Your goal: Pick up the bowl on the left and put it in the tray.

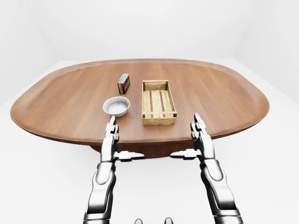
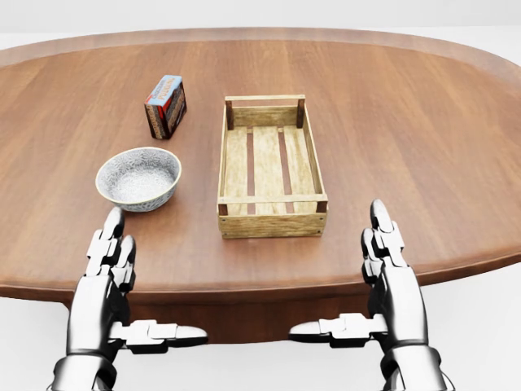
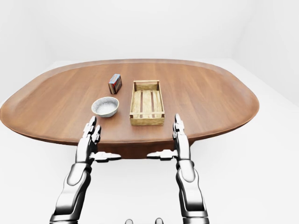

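Left hand [image 2: 102, 293] hovers with fingers spread, empty, at the lower edge of the table [image 2: 423, 122] in the head view; the bowl [image 2: 138, 177] sits just above it, left of the tray [image 2: 271, 224]; it looks rigid, light, probably slippery, so pinch its rim; right hand [image 2: 395, 293] likewise spread, empty.

An oval wooden worktop [image 2: 407, 122] carries a speckled bowl [image 2: 139, 177] at the head view's left. A slatted wooden tray [image 2: 273, 224] sits just beside it. Above the bowl stands a small printed box [image 2: 165, 106], possibly a carton.
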`<state>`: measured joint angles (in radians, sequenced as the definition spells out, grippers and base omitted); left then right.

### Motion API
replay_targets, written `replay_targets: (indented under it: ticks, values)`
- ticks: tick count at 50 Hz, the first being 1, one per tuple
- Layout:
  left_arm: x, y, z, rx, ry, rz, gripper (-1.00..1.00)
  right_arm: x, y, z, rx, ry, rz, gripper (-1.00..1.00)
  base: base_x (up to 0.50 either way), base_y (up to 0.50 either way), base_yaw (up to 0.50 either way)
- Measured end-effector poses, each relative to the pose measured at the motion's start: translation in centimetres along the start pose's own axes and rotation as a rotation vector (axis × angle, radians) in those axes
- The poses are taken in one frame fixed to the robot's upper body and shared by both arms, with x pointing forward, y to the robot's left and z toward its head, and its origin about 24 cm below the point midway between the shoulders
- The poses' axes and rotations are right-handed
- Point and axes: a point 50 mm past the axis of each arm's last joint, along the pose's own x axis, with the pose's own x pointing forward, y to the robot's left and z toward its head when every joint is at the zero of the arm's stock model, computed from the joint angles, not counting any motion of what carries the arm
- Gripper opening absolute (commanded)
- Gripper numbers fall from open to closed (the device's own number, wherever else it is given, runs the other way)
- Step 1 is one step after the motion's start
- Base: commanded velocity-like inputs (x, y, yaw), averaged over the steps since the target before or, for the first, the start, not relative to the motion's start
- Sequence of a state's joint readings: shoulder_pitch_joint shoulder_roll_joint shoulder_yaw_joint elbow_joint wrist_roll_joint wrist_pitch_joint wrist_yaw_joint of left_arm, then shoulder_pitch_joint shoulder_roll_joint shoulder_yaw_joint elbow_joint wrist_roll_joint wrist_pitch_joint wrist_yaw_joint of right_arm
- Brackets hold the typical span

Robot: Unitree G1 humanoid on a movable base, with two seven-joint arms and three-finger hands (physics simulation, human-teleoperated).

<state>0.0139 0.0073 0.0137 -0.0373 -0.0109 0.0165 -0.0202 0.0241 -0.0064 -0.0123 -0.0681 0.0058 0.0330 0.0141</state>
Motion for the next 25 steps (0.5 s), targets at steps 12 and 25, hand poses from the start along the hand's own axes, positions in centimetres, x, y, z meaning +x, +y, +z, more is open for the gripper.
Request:
replay_targets:
  ticks: [12,25]
  values:
    - [-1.1,0.6,1.5,-0.005,-0.029,-0.008,1.00,-1.5,-0.6,2.6,-0.016,-0.080,-0.005,1.00,0.00,0.00,0.00]
    - [-2.0,2.2,5.5,-0.038,-0.196,0.029,1.00,-3.0,-0.3,5.6,-0.047,-0.205,0.004,1.00,0.00,0.00,0.00]
